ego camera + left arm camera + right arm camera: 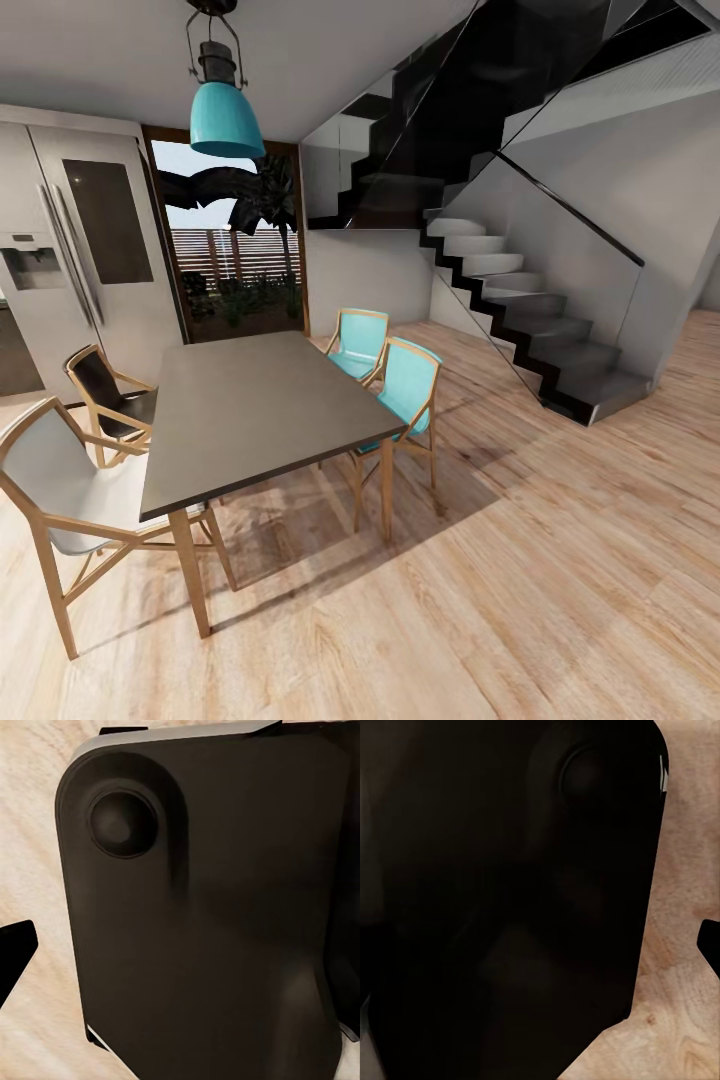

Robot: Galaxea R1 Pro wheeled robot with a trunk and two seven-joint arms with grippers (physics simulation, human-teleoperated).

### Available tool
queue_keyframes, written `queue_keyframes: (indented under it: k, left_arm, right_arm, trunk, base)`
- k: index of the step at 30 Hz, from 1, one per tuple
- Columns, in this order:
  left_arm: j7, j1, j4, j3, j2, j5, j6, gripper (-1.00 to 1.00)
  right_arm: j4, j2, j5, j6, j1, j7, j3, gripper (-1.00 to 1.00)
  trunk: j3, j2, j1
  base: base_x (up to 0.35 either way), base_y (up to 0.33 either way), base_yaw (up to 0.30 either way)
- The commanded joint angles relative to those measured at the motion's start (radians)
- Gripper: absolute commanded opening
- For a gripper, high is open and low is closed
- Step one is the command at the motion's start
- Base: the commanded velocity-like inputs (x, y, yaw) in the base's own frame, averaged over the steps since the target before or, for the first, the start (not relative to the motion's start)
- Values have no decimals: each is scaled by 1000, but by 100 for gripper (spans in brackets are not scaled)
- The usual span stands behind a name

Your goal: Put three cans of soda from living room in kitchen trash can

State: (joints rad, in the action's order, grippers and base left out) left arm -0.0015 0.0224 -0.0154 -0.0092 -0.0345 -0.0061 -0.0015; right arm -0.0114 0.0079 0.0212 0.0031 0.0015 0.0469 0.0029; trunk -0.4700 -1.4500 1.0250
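I am facing the kitchen, with its steel double-door fridge [80, 270] at the left and a dark rectangular table [250, 410] in front of it. The cans of soda and the tash can are out of view. In the left wrist view a black fingertip [15, 952] pokes in at the edge beside a big dark rounded panel of my own body [210, 915]. The right wrist view has a similar black fingertip [711, 945] at its edge, next to another dark panel [510, 900]. Nothing is seen held by either one.
Two turquoise chairs [405, 385] stand on the table's right side, with a white chair [60, 480] and a dark one [110, 400] on its left. A teal pendant lamp [226, 118] hangs above. A dark staircase [540, 320] rises at the right over light wood floor [560, 580].
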Motion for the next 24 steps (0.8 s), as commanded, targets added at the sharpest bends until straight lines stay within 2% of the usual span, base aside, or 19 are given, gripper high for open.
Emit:
queue_keyframes:
  k: [1,5,13,24]
  left_arm:
    - [0,0,0,0,0,0,0,100]
    - [0,0,0,0,0,0,0,100]
    - [0,4,-10,3,-42,-3,1,100]
    - [1,5,-11,3,-46,-3,2,100]
  right_arm:
    - [0,0,0,0,0,0,0,100]
    - [0,0,-1,1,0,0,0,100]
    - [14,15,-20,-4,0,-24,-5,100]
    - [16,16,-22,-5,0,-28,-6,100]
  trunk:
    - [0,0,0]
    - [0,0,0]
    - [-4,0,0]
    - [-11,0,0]
  base:
    - [0,0,0]
    - [0,0,4]
    - [0,10,155]
    - [0,177,246]
